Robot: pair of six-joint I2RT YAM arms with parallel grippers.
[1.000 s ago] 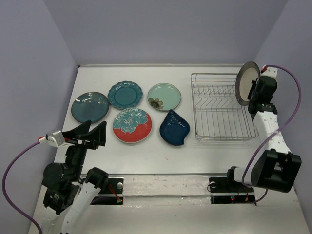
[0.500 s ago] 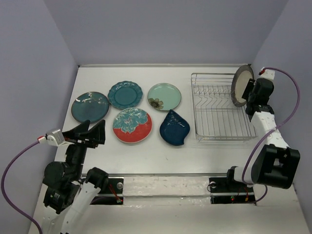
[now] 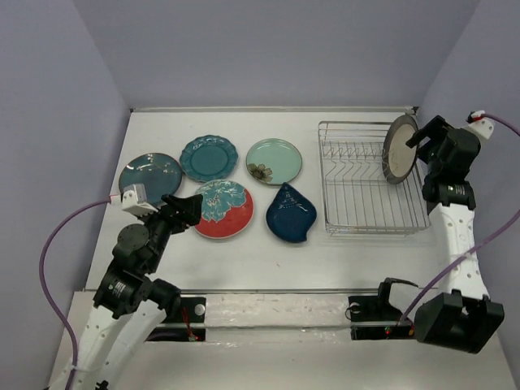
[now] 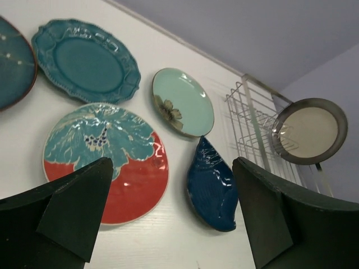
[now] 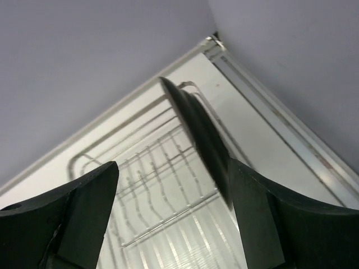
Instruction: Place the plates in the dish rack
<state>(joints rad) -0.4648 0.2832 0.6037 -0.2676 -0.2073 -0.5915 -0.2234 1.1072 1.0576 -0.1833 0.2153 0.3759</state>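
The left hand [image 3: 188,210], nearest the arm bases, hovers above the white worktop [image 3: 268,260] with its jaws spread wide and nothing between them. Just ahead of and below its fingertips lies the round red plate with a teal floral pattern [image 3: 221,210], flat on the worktop. To the right of this hand, just beside the red plate, lies the dark blue glazed leaf-shaped plate [image 3: 291,213], also flat. Farther ahead of the left hand three plates lie in a row: the round dark teal plate [image 3: 150,177] ahead and to its left, the scalloped teal plate [image 3: 209,158] roughly straight ahead, and the round pale mint plate with a brown flower motif [image 3: 274,161] ahead and to its right. Well to the right of the left hand stands the rectangular silver wire dish rack [image 3: 366,191] with rows of upright prongs. The right hand [image 3: 422,136] is poised at the far right corner of the rack, its jaws parted. The round grey-beige plate with a dark rim [image 3: 400,149] stands on edge in the rack, tilted, just in front of this hand. The right wrist view shows it edge-on between the two fingers, closer to the right one. Whether it touches that finger cannot be told.
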